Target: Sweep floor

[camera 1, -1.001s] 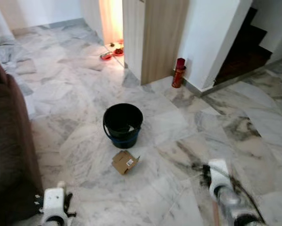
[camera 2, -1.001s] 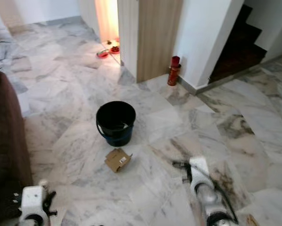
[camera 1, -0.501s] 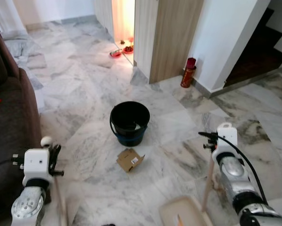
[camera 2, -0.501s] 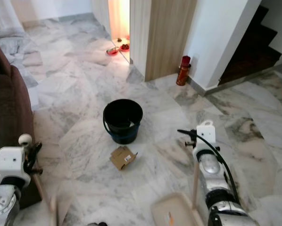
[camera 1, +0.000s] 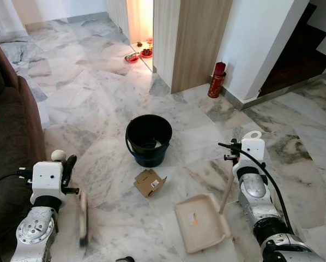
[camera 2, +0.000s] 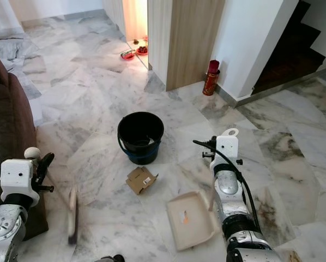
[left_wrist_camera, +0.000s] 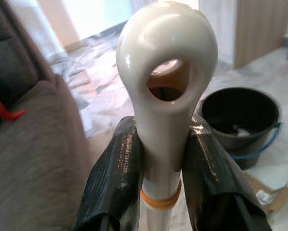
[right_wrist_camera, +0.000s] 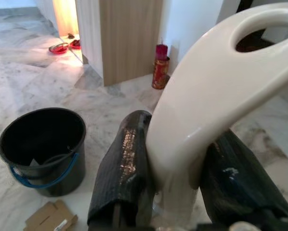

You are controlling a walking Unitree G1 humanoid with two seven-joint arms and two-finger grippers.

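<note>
Left gripper (left_wrist_camera: 161,173) clamped the cream broom handle (left_wrist_camera: 165,96), brush end on the marble floor (camera 1: 97,93) by the sofa (camera 1: 5,136). Right gripper (right_wrist_camera: 173,178) gripped the dustpan handle (right_wrist_camera: 216,91); dustpan (camera 1: 201,222) sat on the floor near a cardboard box (camera 1: 149,182). Black bucket (camera 1: 148,140) held a pale scrap.

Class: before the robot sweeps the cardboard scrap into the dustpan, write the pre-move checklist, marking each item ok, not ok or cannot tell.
1. Left gripper shut on broom handle: ok.
2. Right gripper shut on dustpan handle: ok.
3. Dustpan flat on floor: cannot tell.
4. Cardboard scrap between broom head and dustpan: ok.
5. Bucket upright, behind the scrap: ok.
6. Broom head touching floor: cannot tell, blurred.
</note>
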